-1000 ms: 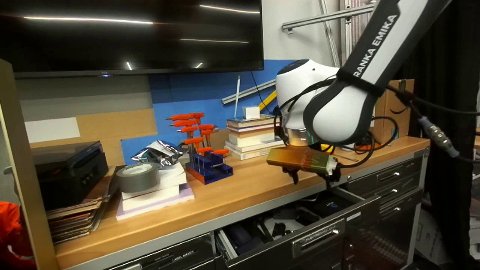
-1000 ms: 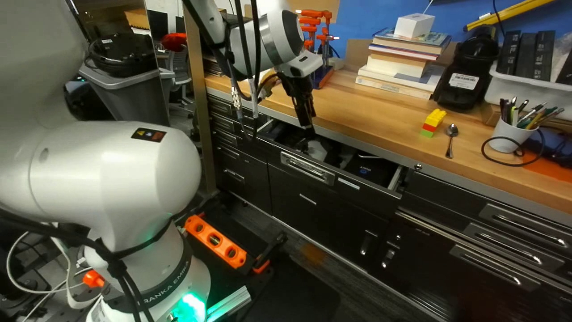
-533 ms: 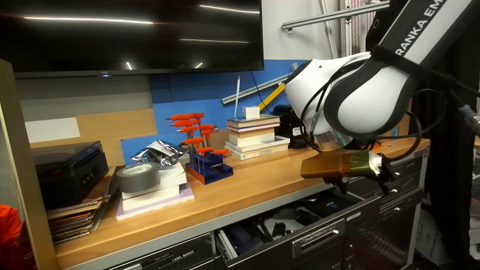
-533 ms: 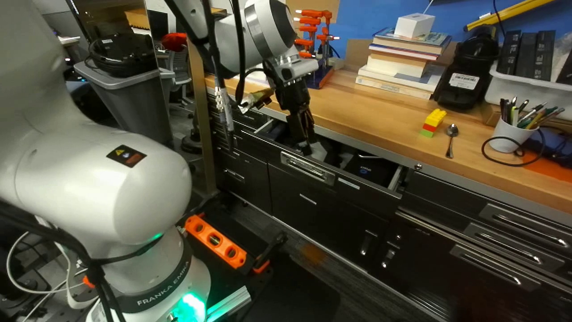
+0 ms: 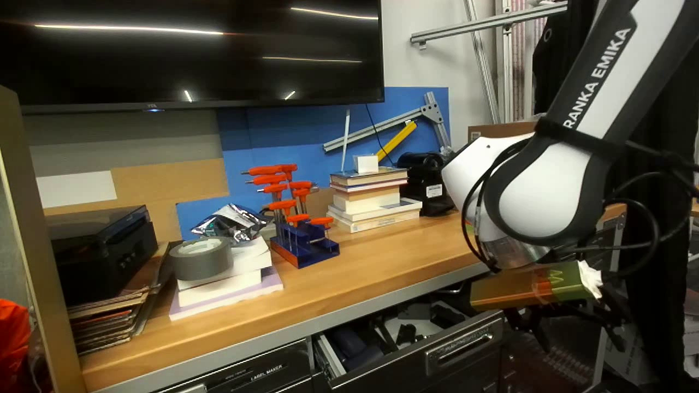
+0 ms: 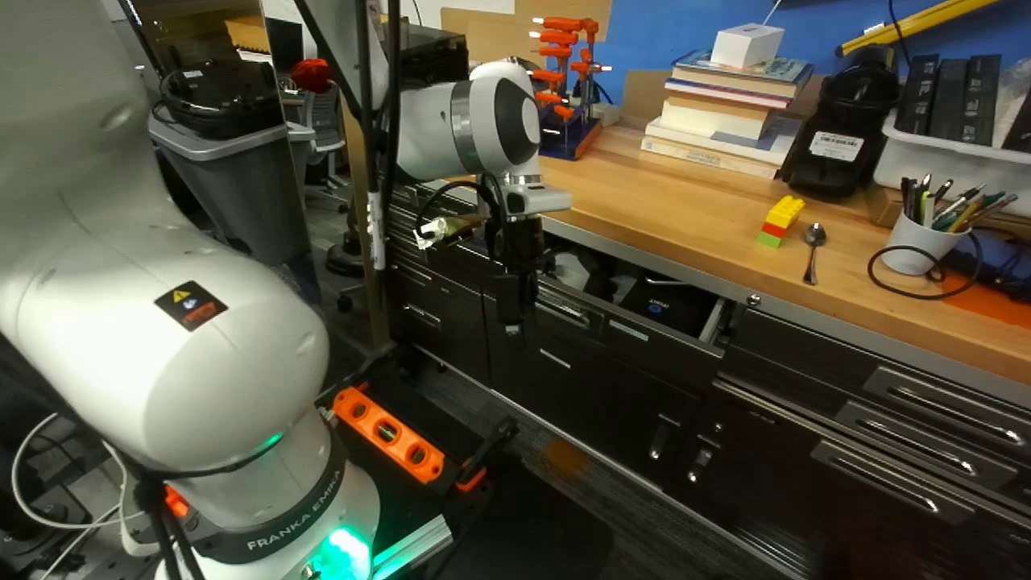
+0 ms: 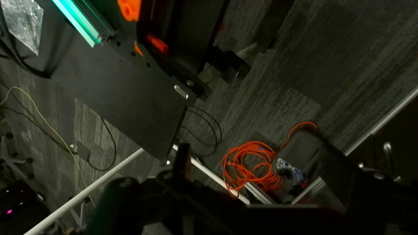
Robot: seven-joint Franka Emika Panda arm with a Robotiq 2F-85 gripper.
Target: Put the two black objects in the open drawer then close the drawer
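The drawer stands open in the dark cabinet, and it also shows in an exterior view. Several dark items lie inside, among them a black box with a blue mark and a dark soft-looking item. I cannot tell which are the two black objects. My gripper is open and empty, with its fingers apart. It hangs low in front of the drawer's front panel, near the handle, as an exterior view shows. In the wrist view my gripper points at the floor.
The wooden worktop above the drawer carries a tool rack, books, a toy block, a spoon and a pen cup. An orange level lies near the robot base. An orange cable coil lies below.
The gripper has moved from above the drawer out toward the robot's side and down, now in front of the drawer's front panel. The drawer and its contents have not visibly moved.
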